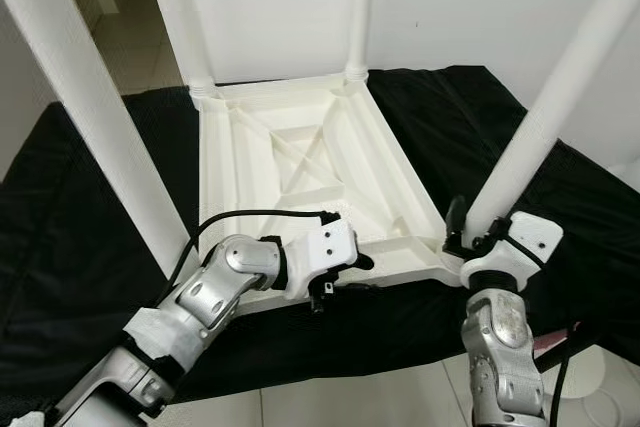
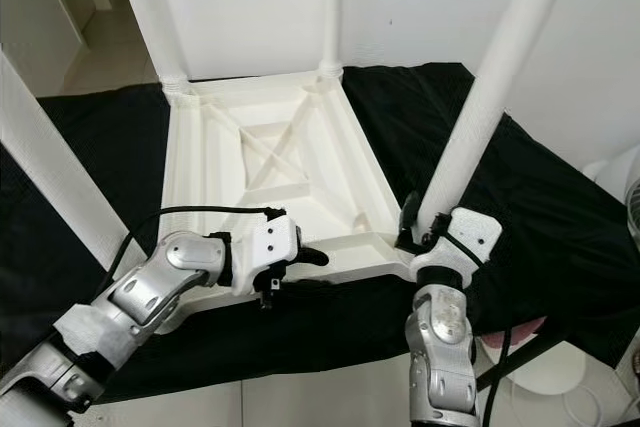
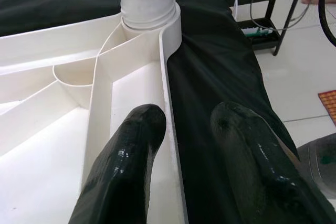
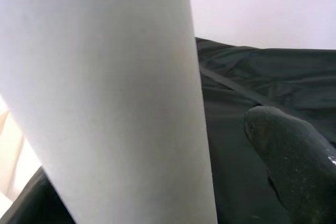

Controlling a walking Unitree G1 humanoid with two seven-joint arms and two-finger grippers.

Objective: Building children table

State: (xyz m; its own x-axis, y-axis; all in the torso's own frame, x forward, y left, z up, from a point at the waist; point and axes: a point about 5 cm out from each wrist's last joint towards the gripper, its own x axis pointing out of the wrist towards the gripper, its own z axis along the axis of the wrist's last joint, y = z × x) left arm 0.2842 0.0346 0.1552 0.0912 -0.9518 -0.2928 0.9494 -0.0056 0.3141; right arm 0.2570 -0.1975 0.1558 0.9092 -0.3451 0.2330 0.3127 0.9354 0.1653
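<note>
the white children's table top lies upside down on a worktop draped in black cloth, ribbed underside up, with four white legs standing out of its corners: two at the far corners, one at the near left corner, and one at the near right corner. the step in hand looks like seating or tightening that near right leg while the top is held steady. the right end effector is at the base of the leg, just above its socket; in the right wrist view the leg is clear of the one black finger that shows; the leg appears to sit between the fingers, but they are not closed on it. the left end effector lies along the near edge of the table top, fingers pointing toward the right one; its fingers are a little apart and straddle the rim wall, one over the white inside, the other over the cloth outside, without clearly pinching it. ahead of them the socket collar holds the leg, which looks fully down in it. next, i judge, the right end effector needs a firm hold on the leg to push or twist it home, while the left braces the rim so the top does not slide on the cloth.
</note>
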